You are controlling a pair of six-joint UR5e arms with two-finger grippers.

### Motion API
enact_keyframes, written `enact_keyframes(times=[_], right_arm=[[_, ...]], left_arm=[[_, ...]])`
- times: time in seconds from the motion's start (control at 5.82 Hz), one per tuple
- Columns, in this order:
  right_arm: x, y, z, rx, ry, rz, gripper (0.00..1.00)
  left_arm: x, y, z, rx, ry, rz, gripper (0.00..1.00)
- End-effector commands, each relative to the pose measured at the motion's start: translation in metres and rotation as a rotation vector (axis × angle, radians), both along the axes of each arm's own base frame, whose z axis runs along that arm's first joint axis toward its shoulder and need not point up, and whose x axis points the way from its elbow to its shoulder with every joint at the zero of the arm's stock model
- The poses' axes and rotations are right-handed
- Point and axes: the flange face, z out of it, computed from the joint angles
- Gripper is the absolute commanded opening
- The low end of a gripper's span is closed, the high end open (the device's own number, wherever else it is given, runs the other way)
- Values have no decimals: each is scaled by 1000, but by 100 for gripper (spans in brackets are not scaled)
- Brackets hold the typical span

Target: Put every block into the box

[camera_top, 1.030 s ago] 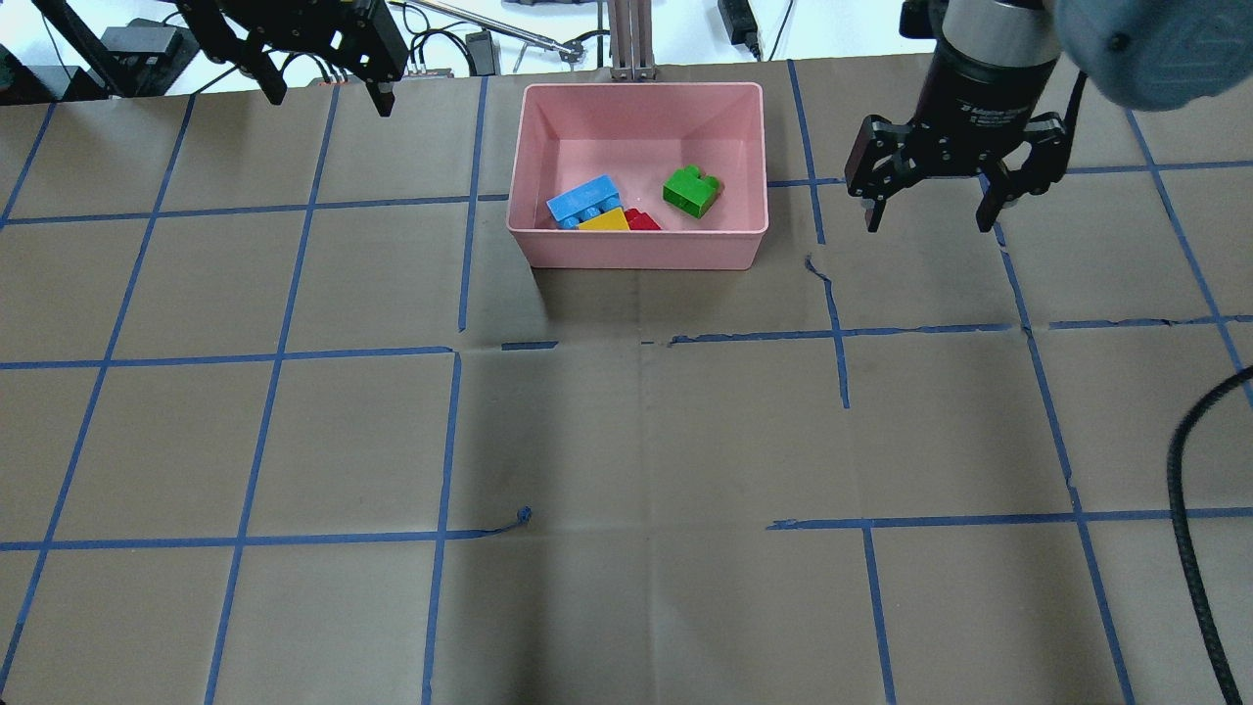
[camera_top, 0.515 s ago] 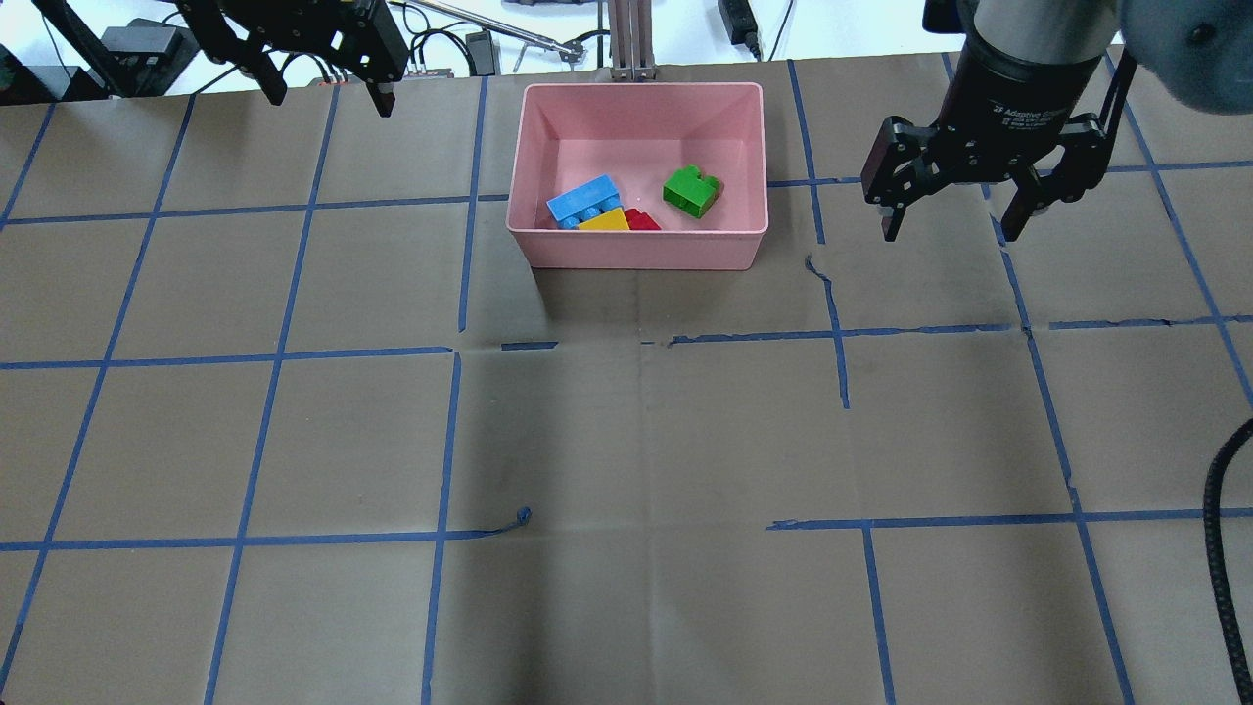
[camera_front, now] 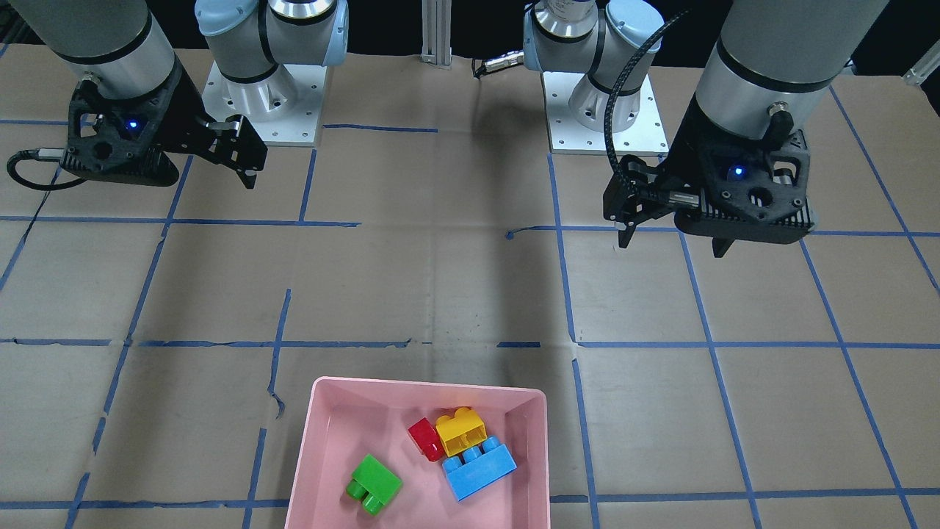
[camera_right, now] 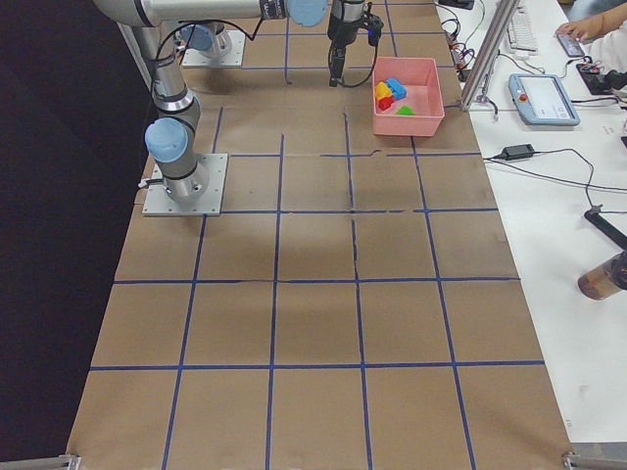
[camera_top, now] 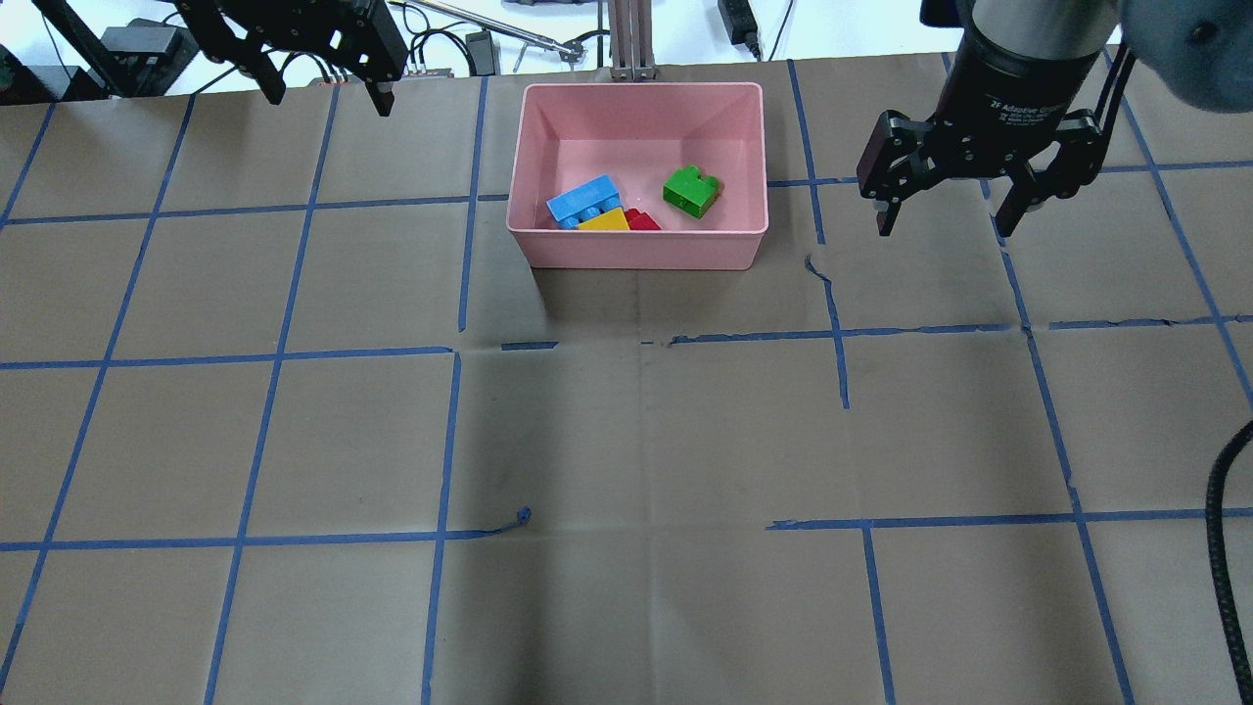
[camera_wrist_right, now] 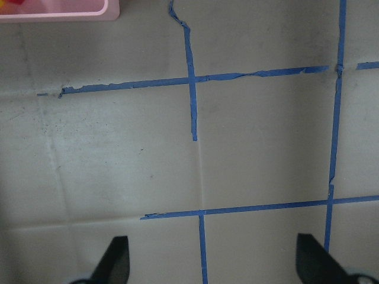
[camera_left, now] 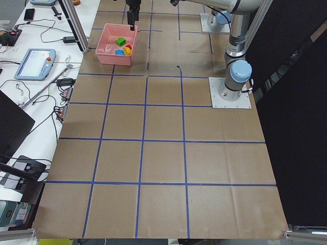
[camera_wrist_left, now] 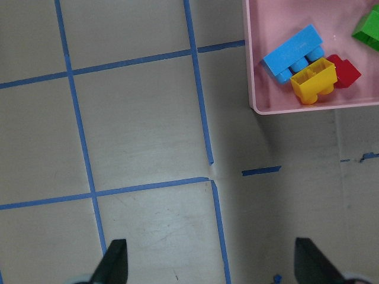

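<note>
All the blocks lie inside the pink box (camera_top: 636, 251): the green block (camera_top: 692, 191) at its right, the light-blue block (camera_top: 584, 201), the yellow block (camera_top: 604, 221) and the red block (camera_top: 643, 220) close together at its front left. The left wrist view shows the blue (camera_wrist_left: 293, 52), yellow (camera_wrist_left: 314, 80) and red (camera_wrist_left: 345, 70) blocks in the box (camera_wrist_left: 296, 109). My left gripper (camera_top: 328, 98) is open and empty, to the box's far left. My right gripper (camera_top: 944, 227) is open and empty above the table, right of the box.
Brown paper with a blue tape grid (camera_top: 445, 441) covers the table. A black cable (camera_top: 1219, 548) runs along the right edge. A metal post (camera_top: 631, 39) and cables stand behind the box. The right wrist view catches only a box corner (camera_wrist_right: 59, 9).
My right gripper has moved a little to the right, away from the box, still open. The left gripper and the blocks have not moved.
</note>
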Motion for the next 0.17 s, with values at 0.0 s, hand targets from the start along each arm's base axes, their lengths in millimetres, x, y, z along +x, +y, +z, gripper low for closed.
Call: enact_keyframes(times=[0.0], right_arm=[[0, -1, -1, 1, 1, 0, 100]], left_arm=[[0, 0, 0, 0, 0, 0, 100]])
